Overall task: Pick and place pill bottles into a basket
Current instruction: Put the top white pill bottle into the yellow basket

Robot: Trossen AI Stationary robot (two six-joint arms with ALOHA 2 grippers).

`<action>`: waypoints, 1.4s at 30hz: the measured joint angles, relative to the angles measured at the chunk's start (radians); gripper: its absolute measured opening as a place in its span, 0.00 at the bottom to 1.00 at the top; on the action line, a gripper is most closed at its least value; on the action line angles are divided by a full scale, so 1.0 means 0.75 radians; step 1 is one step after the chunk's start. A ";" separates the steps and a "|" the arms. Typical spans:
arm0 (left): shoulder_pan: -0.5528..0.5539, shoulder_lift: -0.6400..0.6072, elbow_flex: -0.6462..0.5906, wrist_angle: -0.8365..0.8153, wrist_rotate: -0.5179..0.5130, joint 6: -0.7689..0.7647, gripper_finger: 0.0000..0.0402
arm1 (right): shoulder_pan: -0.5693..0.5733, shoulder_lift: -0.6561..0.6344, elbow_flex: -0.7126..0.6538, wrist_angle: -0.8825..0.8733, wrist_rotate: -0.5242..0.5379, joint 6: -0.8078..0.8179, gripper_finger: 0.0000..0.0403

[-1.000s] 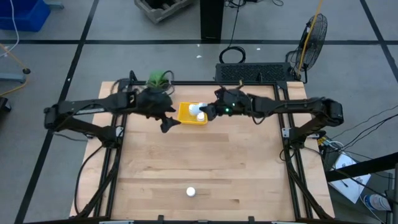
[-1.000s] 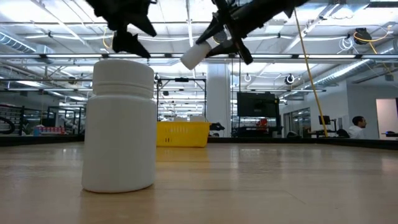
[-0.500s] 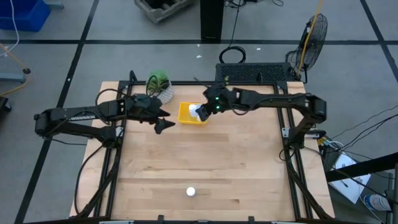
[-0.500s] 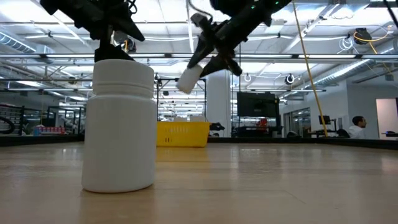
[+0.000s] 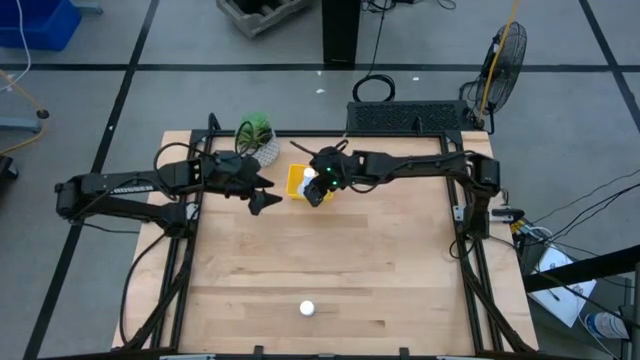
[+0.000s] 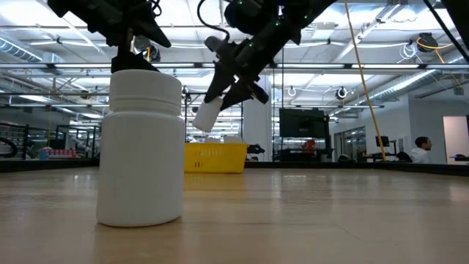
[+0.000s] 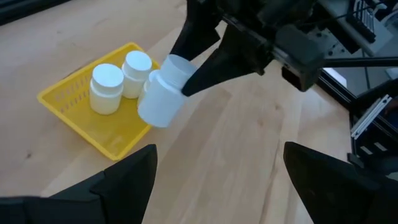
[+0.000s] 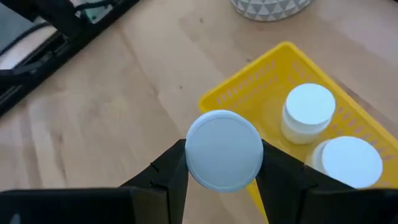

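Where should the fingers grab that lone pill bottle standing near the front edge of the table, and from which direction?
Grip the lone pill bottle around its straight white body, just below the cap, coming straight down from above. It stands upright with open wood on every side, so the fingers can close on opposite sides of the round wall. The ribbed cap is a shorter hold.

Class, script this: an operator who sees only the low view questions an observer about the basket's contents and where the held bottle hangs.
Operator: What is in the basket?
Observer: Two pill bottles stand upright, side by side, in the basket.
Operator: Where is the held bottle?
Observer: The right hand grips the held bottle tilted, above the basket's edge nearest the table's middle, not yet inside.
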 joint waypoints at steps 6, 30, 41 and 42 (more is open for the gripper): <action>-0.001 0.000 0.000 0.000 0.002 0.000 0.87 | -0.028 0.045 0.000 0.005 0.029 -0.033 0.35; -0.001 0.000 0.001 0.000 0.012 0.016 0.87 | -0.054 0.118 -0.004 -0.049 0.022 -0.243 0.35; -0.001 0.000 0.001 -0.002 0.019 0.014 0.88 | -0.053 0.150 -0.003 -0.020 -0.003 -0.356 0.35; -0.001 0.000 0.001 -0.002 0.019 0.014 0.87 | -0.054 0.150 -0.003 -0.025 -0.003 -0.372 0.35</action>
